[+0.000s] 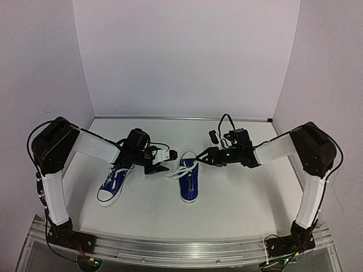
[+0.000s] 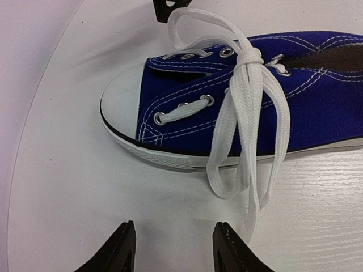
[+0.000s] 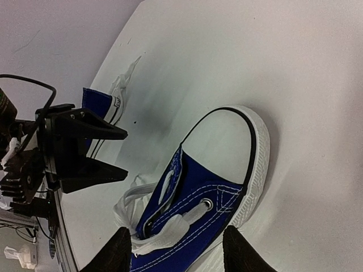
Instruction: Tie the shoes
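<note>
Two blue sneakers with white laces lie on the white table. The middle shoe [image 1: 189, 184] lies between my grippers. In the left wrist view the shoe [image 2: 317, 107] has its white toe cap [image 2: 120, 102] to the left. Its laces [image 2: 247, 113] are knotted, and the loops hang over the near side onto the table. My left gripper [image 2: 176, 249] is open and empty, just short of the loops; it also shows in the top view [image 1: 161, 164]. My right gripper [image 3: 178, 255] is open over the same shoe's [image 3: 187, 226] lace area and holds nothing. The other shoe [image 1: 113, 186] lies under my left arm.
White walls close the table on the left, back and right. A metal rail [image 1: 181, 249] with both arm bases runs along the near edge. The tips of my right gripper [image 2: 167, 7] show beyond the shoe in the left wrist view.
</note>
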You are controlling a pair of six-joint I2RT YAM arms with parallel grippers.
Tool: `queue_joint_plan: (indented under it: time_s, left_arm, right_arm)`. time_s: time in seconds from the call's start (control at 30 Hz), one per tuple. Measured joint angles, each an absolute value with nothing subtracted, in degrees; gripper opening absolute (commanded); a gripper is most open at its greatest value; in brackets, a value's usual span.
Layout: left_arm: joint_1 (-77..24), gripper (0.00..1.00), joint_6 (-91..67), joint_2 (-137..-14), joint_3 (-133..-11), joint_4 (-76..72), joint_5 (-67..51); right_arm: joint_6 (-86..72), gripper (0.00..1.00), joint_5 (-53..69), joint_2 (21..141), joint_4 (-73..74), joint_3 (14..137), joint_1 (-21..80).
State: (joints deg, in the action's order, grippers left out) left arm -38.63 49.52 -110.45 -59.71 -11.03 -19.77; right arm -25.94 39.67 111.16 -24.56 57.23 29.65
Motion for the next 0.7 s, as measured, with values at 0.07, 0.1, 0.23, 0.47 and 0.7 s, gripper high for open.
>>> queue_joint_plan:
  time_s: [0.07, 0.1, 0.23, 0.47, 0.7]
  left_arm:
    - [-38.6, 0.48, 49.5, -110.5, -59.5, -11.1, -19.8]
    - [-38.6, 0.48, 49.5, -110.5, -59.5, -11.0, -19.8]
    - [-38.6, 0.48, 49.5, -110.5, -59.4, -11.2, -19.8]
    - [-38.6, 0.49, 49.5, -110.5, -59.4, -11.4, -19.8]
    - [-38.6, 0.49, 49.5, -110.5, -59.4, -11.5, -19.7]
  right_arm:
    - [-26.9, 0.47, 40.6, 112.8, -26.0, 57.2, 29.6]
    - [-27.3, 0.46, 41.1, 113.5, -26.7, 57.2, 29.6]
    - [-29.0, 0.39, 43.3, 115.0, -29.6, 57.2, 29.6]
    - [-31.6, 0.34, 47.5, 116.4, -34.5, 57.3, 29.6]
    - [-33.0, 0.51, 48.9, 117.5, -35.5, 57.4, 29.6]
